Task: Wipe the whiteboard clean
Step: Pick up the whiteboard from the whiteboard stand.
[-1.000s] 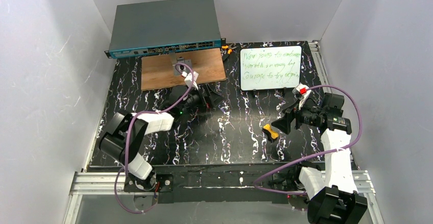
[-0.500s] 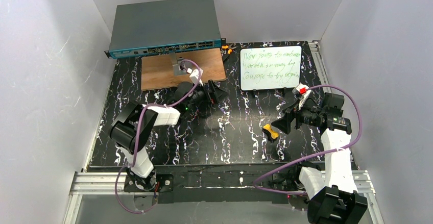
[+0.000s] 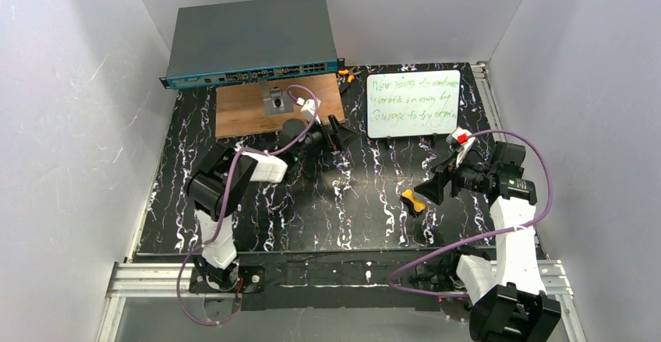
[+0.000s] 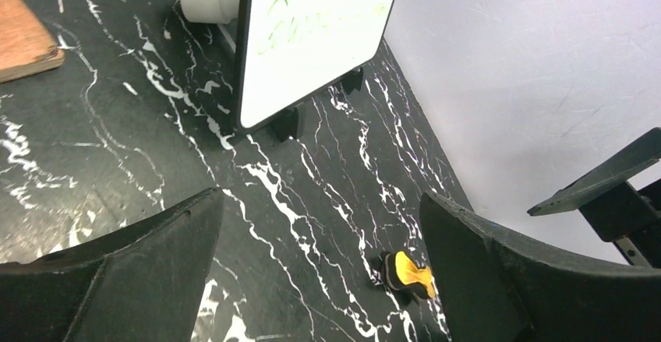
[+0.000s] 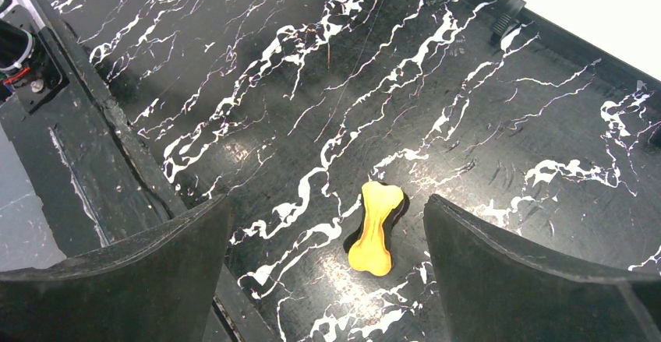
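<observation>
The whiteboard (image 3: 413, 103) stands at the back right of the black marbled table with green handwriting across it. Its lower corner shows in the left wrist view (image 4: 312, 38), and an edge shows in the right wrist view (image 5: 592, 7). A yellow, bone-shaped eraser (image 3: 411, 201) with a black underside lies on the table in front of it. My right gripper (image 3: 435, 185) hangs open just right of the eraser (image 5: 376, 227), which sits between the fingers from the wrist view (image 5: 327, 206). My left gripper (image 3: 339, 134) is open and empty, left of the whiteboard, facing it (image 4: 319, 202); the eraser (image 4: 405, 274) is seen beyond.
A grey network switch (image 3: 253, 38) sits at the back left, with a brown wooden board (image 3: 279, 104) in front of it carrying a small grey metal part (image 3: 275, 102). White walls close in three sides. Small orange bits (image 3: 348, 73) lie by the whiteboard's top left corner.
My left arm has swung right and away from its base, carrying its open gripper from below the wooden board toward the whiteboard's left edge. The right arm and the eraser have not moved.
</observation>
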`<state>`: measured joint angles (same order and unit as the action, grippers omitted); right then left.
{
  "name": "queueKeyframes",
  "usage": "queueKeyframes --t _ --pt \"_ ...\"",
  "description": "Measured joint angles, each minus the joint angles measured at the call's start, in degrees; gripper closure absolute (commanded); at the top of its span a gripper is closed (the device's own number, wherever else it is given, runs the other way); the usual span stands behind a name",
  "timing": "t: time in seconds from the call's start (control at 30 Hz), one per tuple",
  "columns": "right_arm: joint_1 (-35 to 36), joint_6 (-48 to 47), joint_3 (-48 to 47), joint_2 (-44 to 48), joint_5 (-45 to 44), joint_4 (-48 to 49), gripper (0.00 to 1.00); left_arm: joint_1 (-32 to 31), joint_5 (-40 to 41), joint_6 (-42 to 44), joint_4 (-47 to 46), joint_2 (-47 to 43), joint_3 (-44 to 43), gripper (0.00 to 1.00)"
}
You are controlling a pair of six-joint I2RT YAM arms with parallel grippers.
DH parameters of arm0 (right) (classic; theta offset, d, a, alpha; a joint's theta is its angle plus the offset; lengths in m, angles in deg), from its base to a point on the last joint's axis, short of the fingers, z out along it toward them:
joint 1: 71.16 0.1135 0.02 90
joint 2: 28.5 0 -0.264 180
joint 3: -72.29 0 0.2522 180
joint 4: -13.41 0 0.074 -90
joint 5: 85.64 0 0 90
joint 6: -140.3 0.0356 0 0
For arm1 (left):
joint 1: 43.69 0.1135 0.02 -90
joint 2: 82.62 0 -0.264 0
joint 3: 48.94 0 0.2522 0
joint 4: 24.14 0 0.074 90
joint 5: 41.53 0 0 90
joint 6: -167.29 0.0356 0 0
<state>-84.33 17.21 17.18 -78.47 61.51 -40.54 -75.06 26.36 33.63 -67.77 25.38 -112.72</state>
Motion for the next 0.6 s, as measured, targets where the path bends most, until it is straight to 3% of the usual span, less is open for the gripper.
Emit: queueKeyframes --t 0.3,0.6 --pt "0.0 0.0 0.0 0.0 0.0 0.0 0.02 -2.7 5.2 1.6 -15.4 13.2 -2.0 0.12" --pt "0.0 0.0 0.0 0.0 0.0 0.0 0.02 -2.7 5.9 3.9 -16.3 21.2 -16.2 0.25"
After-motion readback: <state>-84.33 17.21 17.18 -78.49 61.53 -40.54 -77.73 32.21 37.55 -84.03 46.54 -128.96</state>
